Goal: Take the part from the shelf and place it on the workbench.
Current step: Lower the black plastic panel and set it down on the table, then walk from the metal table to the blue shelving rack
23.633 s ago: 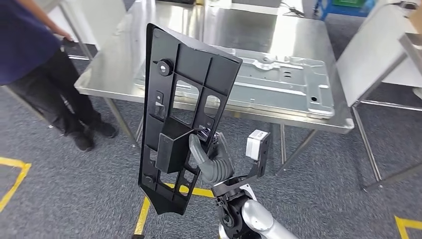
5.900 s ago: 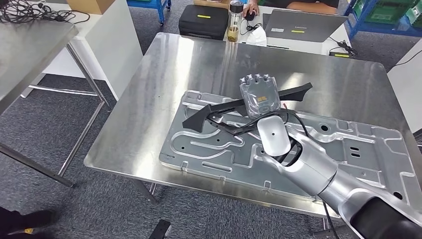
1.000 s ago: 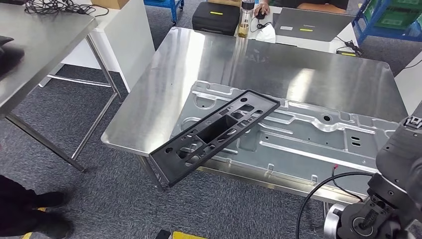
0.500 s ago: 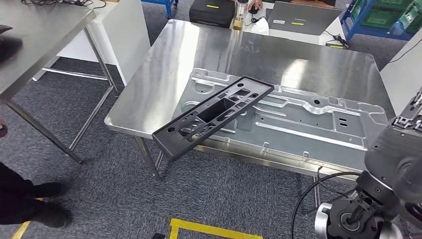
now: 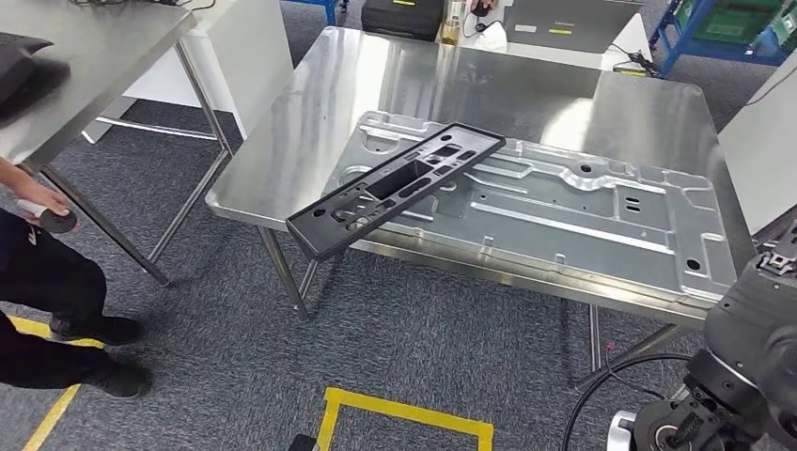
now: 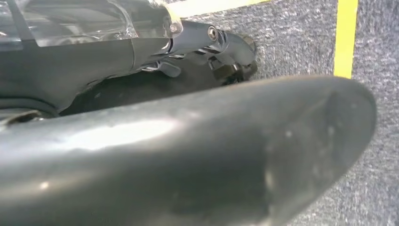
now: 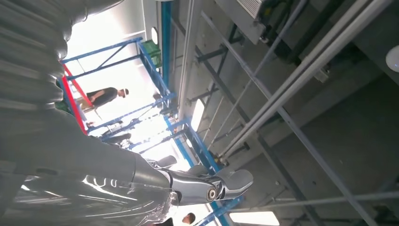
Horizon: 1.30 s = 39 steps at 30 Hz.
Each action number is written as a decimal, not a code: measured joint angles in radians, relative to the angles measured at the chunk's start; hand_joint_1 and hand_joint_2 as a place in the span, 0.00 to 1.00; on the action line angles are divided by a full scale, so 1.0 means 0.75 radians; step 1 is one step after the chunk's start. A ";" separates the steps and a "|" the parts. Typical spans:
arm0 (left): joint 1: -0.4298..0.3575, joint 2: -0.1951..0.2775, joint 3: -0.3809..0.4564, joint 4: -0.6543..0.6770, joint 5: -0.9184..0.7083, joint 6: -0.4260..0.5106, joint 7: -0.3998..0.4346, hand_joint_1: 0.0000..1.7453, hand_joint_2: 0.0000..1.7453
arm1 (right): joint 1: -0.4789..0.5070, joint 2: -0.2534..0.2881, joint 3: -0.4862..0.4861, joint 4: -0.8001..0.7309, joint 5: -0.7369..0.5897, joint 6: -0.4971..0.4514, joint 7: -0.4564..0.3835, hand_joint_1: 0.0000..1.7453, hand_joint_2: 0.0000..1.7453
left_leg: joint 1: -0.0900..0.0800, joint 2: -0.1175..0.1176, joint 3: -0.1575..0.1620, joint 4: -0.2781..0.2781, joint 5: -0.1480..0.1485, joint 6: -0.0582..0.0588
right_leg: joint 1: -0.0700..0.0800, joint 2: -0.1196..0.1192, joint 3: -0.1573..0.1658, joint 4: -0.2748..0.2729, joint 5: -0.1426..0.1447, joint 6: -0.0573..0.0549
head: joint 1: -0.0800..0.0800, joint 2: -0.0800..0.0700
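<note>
The long black plastic part (image 5: 395,188) lies flat and slantwise on the stamped metal plate (image 5: 573,221) on the steel workbench (image 5: 301,122). Its near end juts out past the bench's front left edge. No hand touches it. My right arm (image 5: 752,366) hangs low at the bottom right, well back from the bench. In the right wrist view my right hand (image 7: 141,179) points up at the ceiling with its fingers (image 7: 230,181) stretched out and nothing in them. In the left wrist view my left hand (image 6: 197,52) hangs over the grey carpet, fingers extended, holding nothing.
A person (image 5: 42,282) stands at the left beside a second steel table (image 5: 103,56), with a small object (image 5: 56,222) in one hand. A white panel (image 5: 761,141) stands right of the bench. Yellow tape (image 5: 404,413) marks the carpet in front.
The whole picture has shifted: the bench sits further off and higher. The part lies as before on the plate. The person at the left has come further into view.
</note>
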 joint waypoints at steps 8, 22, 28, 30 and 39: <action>-0.007 0.028 0.015 0.001 0.067 0.073 -0.050 0.00 0.00 | 0.035 0.002 -0.009 -0.001 -0.004 0.019 -0.020 0.00 0.00 | 0.004 -0.072 0.133 0.063 -0.075 0.004 | 0.004 0.035 -0.103 0.044 0.055 0.003 | -0.044 0.000; 0.023 0.114 0.069 0.010 0.118 0.076 -0.004 0.00 0.00 | 0.202 0.059 -0.137 0.007 -0.063 0.195 -0.025 0.00 0.00 | 0.014 0.076 0.196 -0.087 -0.079 0.035 | -0.025 -0.016 -0.245 0.304 -0.007 0.090 | 0.007 0.000; 0.026 0.126 0.076 0.011 0.118 0.076 -0.004 0.00 0.00 | 0.247 0.109 -0.212 0.014 -0.068 0.234 -0.025 0.00 0.00 | 0.006 0.128 0.199 -0.083 -0.089 -0.005 | -0.005 -0.057 -0.146 0.076 0.061 0.040 | 0.010 0.000; 0.025 0.128 0.076 0.011 0.118 0.076 -0.004 0.00 0.00 | 0.252 0.122 -0.226 0.014 -0.067 0.236 -0.025 0.00 0.00 | 0.012 0.058 0.180 -0.036 -0.128 -0.016 | -0.009 -0.035 -0.144 0.065 0.069 0.020 | 0.002 0.000; 0.043 0.141 0.076 0.011 0.118 0.078 0.002 0.00 0.00 | 0.263 0.163 -0.258 0.029 -0.081 0.245 -0.026 0.00 0.00 | 0.016 -0.102 0.098 0.036 -0.073 0.008 | 0.002 0.104 -0.149 0.093 0.056 0.008 | -0.042 0.000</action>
